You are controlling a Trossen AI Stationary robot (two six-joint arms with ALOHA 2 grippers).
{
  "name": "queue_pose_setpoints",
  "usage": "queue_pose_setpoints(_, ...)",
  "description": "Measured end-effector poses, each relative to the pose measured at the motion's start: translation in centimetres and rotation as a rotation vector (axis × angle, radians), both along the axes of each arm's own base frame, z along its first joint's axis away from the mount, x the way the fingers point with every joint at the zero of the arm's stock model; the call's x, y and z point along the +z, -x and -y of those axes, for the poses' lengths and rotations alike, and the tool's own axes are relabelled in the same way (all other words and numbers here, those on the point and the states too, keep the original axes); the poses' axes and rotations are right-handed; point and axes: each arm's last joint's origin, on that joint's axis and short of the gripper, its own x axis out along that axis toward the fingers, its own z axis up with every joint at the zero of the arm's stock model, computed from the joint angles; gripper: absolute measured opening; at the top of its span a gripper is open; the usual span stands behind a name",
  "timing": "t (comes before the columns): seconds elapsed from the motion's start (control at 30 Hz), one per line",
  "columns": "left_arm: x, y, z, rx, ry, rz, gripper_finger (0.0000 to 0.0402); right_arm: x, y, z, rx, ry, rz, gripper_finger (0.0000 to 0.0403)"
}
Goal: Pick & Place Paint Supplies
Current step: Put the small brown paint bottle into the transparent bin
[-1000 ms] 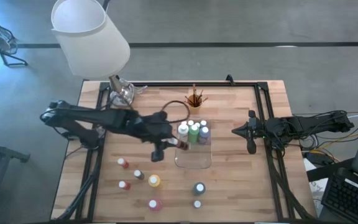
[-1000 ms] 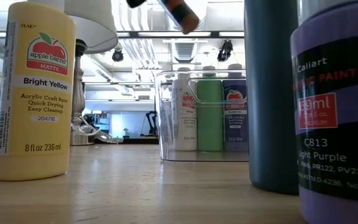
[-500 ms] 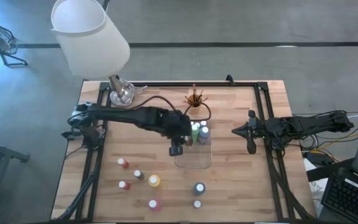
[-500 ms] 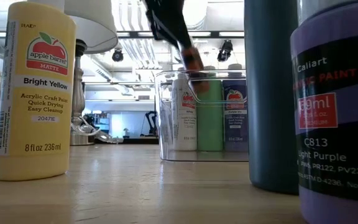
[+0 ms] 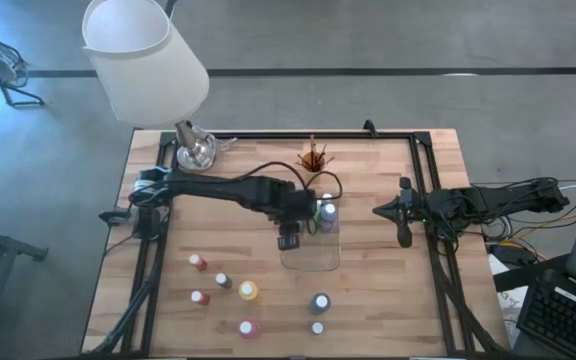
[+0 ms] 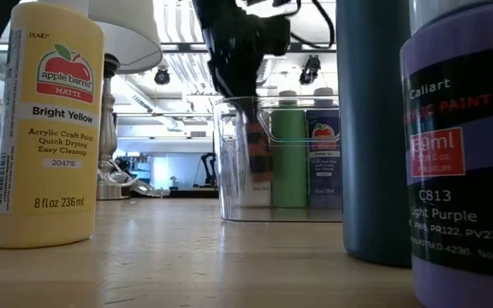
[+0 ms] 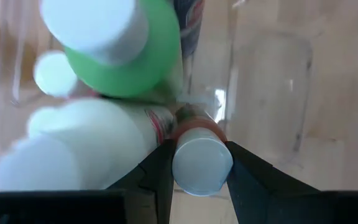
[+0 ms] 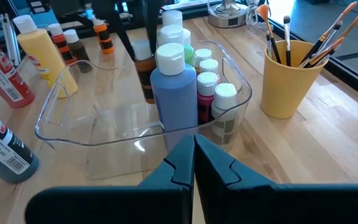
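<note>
My left fingers (image 7: 199, 180) pinch a small bottle (image 7: 201, 163) inside the clear tray (image 5: 311, 262) (beside the green bottle (image 7: 135, 56)). My right fingers (image 8: 193, 163) are pressed together, empty, near the table's (image 5: 388, 300) right edge.

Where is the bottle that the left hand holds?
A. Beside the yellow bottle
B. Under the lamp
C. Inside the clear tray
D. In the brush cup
C: the left hand grips a white-capped bottle lowered within the clear tray, next to the bottles already there.
</note>
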Motion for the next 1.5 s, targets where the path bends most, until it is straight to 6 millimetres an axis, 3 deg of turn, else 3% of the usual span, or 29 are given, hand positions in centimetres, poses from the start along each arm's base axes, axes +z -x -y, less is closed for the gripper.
queue_pose_setpoints(0.17,-1.2,0.1,-0.1,0.017,0.005,-0.074,0.0122,0.0,0.0,0.0,0.001,0.000,0.000,0.0008)
queue_pose_setpoints(0.83,-3.1,-0.6,-0.1,0.078,0.014,-0.087,0.0123,0.0,0.0,0.0,0.000,0.000,-0.001,0.0008)
queue_pose_setpoints(1.17,-3.4,-0.4,0.0,0.093,0.034,-0.103,0.0167,0.0,0.0,0.0,0.000,0.000,0.000,0.0008)
queue_pose_setpoints(1.5,-3.3,-0.4,0.0,0.074,0.052,-0.105,0.0171,0.0,0.0,0.0,0.001,0.000,0.000,0.0008)
